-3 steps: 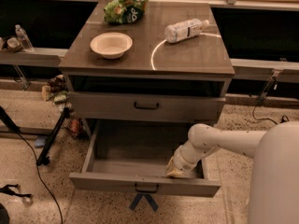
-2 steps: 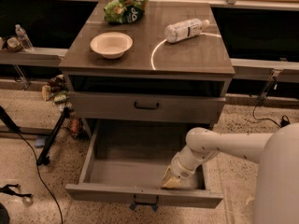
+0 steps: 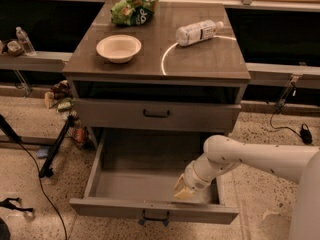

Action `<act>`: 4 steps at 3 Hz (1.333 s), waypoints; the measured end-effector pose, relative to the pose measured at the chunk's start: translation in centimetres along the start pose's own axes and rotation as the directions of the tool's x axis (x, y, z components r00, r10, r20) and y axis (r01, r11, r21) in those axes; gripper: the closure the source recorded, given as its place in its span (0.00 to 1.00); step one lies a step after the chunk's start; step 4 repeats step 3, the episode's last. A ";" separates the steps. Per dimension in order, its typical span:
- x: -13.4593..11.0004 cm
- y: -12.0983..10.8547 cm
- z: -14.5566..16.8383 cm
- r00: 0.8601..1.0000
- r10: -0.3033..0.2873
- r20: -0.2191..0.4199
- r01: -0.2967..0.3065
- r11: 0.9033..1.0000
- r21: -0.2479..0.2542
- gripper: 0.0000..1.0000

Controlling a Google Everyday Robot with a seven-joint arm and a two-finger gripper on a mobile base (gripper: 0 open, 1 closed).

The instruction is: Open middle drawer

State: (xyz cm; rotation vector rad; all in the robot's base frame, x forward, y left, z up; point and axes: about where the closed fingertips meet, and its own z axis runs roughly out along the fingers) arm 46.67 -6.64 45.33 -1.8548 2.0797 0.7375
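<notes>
The middle drawer (image 3: pixel 150 210) is pulled well out of the grey-brown cabinet, low in the view. Its plain grey inside (image 3: pixel 135 184) is bare, and its small black bar handle (image 3: pixel 155 217) shows at the centre of the front panel. My gripper (image 3: pixel 183 192), a cream-coloured tip on the white arm (image 3: pixel 250 159), reaches down from the right. It sits inside the drawer, just behind the right part of the front panel. Above, a shallower drawer (image 3: pixel 156 114) with a black handle is closed.
On the cabinet top (image 3: pixel 210 59) are a white bowl (image 3: pixel 118 48), a green snack bag (image 3: pixel 132 10) and a plastic bottle (image 3: pixel 199 32) on its side. Black stand legs and cables (image 3: pixel 52 149) lie on the floor to the left. A cable (image 3: pixel 287 119) runs at the right.
The middle drawer has slid further out toward the camera. My gripper has moved with it, up and slightly left. Between the last earlier frame and now there is little motion.
</notes>
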 end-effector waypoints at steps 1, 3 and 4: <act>-0.2 -2.8 -5.4 1.000 -0.016 -0.002 0.017 0.983 0.185 1.00; -1.1 -5.5 -14.8 0.999 -0.035 -0.030 0.043 0.939 0.342 0.81; -1.1 -5.5 -14.8 0.999 -0.035 -0.030 0.043 0.939 0.342 0.81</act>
